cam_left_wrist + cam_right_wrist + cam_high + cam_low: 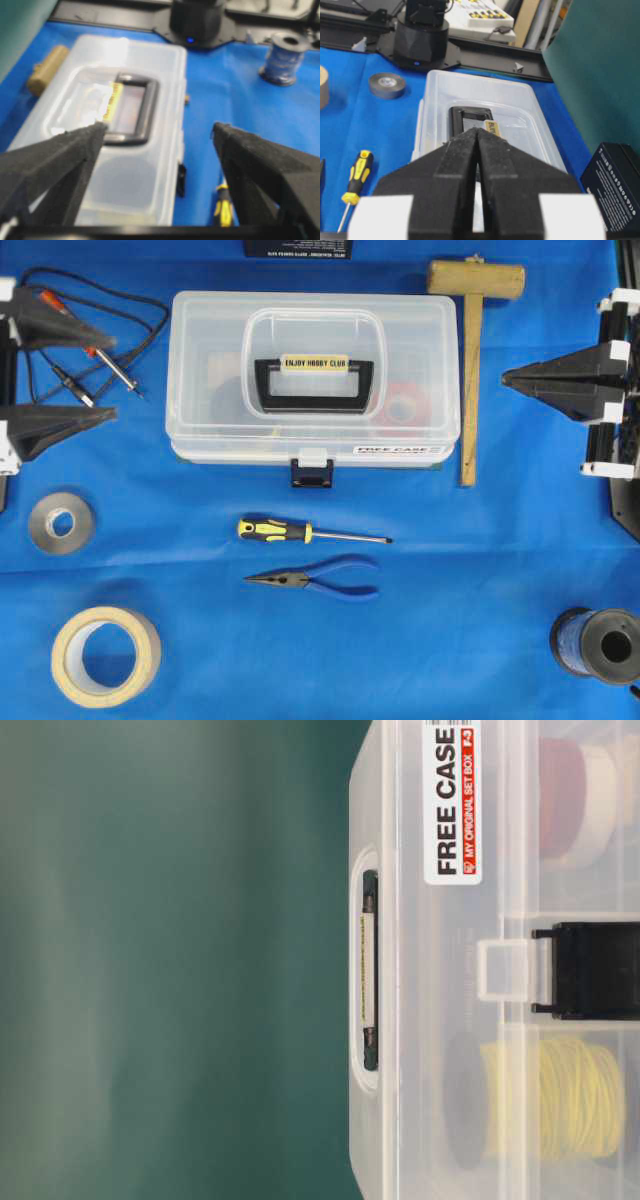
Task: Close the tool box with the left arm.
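The clear tool box (315, 340) sits at the back middle of the blue mat. Its lid lies flat on the base, with the black handle (313, 385) and its yellowish label on top. The dark latch (312, 472) hangs at the front edge. The box also shows in the table-level view (420, 1020), the left wrist view (135, 175) and the right wrist view (520, 105). My left gripper (110, 373) is open and empty, left of the box and apart from it (159, 127). My right gripper (506, 378) is shut and empty, right of the box (477, 131).
A wooden mallet (470, 360) lies right of the box. A screwdriver (300, 532) and blue pliers (320, 578) lie in front. Probe leads (90, 350) lie by the left gripper. A grey tape roll (60, 523), masking tape (105, 655) and a wire spool (600, 645) sit near the corners.
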Available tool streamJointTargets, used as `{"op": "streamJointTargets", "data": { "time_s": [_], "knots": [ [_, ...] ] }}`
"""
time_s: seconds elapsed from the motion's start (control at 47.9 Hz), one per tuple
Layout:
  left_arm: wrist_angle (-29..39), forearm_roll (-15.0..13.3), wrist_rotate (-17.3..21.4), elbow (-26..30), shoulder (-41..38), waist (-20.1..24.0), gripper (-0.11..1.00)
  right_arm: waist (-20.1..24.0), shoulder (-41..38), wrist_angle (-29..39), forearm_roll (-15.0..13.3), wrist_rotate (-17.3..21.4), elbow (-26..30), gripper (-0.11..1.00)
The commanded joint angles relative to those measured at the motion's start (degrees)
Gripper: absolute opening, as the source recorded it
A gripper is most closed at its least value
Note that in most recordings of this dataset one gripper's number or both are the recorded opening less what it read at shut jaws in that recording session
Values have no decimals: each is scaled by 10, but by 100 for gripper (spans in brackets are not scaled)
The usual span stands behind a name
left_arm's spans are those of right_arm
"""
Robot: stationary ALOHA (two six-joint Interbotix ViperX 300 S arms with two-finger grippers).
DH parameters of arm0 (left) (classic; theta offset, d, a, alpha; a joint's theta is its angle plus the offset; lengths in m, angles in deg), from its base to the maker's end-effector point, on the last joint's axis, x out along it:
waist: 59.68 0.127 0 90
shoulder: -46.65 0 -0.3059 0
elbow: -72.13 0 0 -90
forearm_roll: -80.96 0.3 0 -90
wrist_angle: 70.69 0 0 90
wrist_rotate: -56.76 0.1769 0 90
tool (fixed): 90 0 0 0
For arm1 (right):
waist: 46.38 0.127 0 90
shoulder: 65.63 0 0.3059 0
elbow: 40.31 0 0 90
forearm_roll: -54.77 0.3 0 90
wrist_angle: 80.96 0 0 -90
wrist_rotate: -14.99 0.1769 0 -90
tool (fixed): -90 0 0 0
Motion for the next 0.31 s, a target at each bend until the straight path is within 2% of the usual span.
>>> {"op": "streamJointTargets", "data": {
  "time_s": [0.0,0.125,0.292],
  "knots": [
    [-38,-3,-3,-46,31,-5,93,-1,-1,-4,-1,1,6,0],
    [-64,-4,-3,-114,82,-15,93,-1,-1,-4,-1,1,6,0],
    [-62,-4,-6,-149,107,-21,93,-1,-1,-4,-1,1,5,0]
  ]
}}
